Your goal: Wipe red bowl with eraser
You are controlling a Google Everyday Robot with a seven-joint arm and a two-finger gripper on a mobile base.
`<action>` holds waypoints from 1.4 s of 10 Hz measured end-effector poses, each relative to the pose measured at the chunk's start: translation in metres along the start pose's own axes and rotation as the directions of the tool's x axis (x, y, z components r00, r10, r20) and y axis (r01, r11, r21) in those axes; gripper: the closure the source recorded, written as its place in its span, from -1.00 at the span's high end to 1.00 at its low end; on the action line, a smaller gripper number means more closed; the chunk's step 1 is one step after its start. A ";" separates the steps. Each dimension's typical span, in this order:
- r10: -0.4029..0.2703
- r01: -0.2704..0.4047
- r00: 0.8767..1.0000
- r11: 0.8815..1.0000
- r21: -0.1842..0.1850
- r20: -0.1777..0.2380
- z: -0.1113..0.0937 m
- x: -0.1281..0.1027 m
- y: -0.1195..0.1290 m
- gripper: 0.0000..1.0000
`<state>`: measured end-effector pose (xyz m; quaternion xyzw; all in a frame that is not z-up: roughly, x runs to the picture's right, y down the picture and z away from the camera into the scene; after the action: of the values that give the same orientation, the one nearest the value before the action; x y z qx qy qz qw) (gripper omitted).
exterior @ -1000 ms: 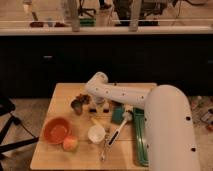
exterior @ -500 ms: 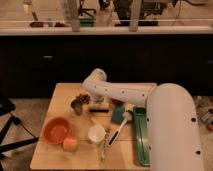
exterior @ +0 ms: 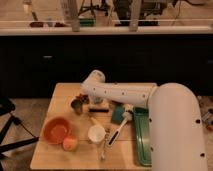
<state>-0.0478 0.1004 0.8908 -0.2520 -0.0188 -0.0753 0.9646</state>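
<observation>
The eraser (exterior: 98, 109) lay flat on the table (exterior: 50, 157) near its middle, just under the arm's end; it looked light, stiff and thin, best pinched across its narrow width. The gripper (exterior: 94, 101) hung right above it; whether it was open or closed I couldn't tell. The red bowl (exterior: 56, 130) sat apart, toward the front-left, likely light enough to slide when wiped. The white cup (exterior: 96, 133) and orange ball (exterior: 70, 144) crowded the bowl; a teal block (exterior: 118, 113) lay beside the eraser.
</observation>
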 end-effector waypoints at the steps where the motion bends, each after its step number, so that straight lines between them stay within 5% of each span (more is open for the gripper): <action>1: 0.004 -0.004 1.000 1.000 0.005 0.001 -0.006 -0.001 -0.001 -0.15; 5: 0.031 -0.031 0.999 0.999 -0.014 -0.008 -0.003 0.005 -0.002 0.56; 14: 0.073 -0.076 0.997 0.994 -0.084 -0.035 0.030 0.012 -0.007 0.60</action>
<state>-0.0370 0.1074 0.9214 -0.2924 0.0093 -0.0440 0.9552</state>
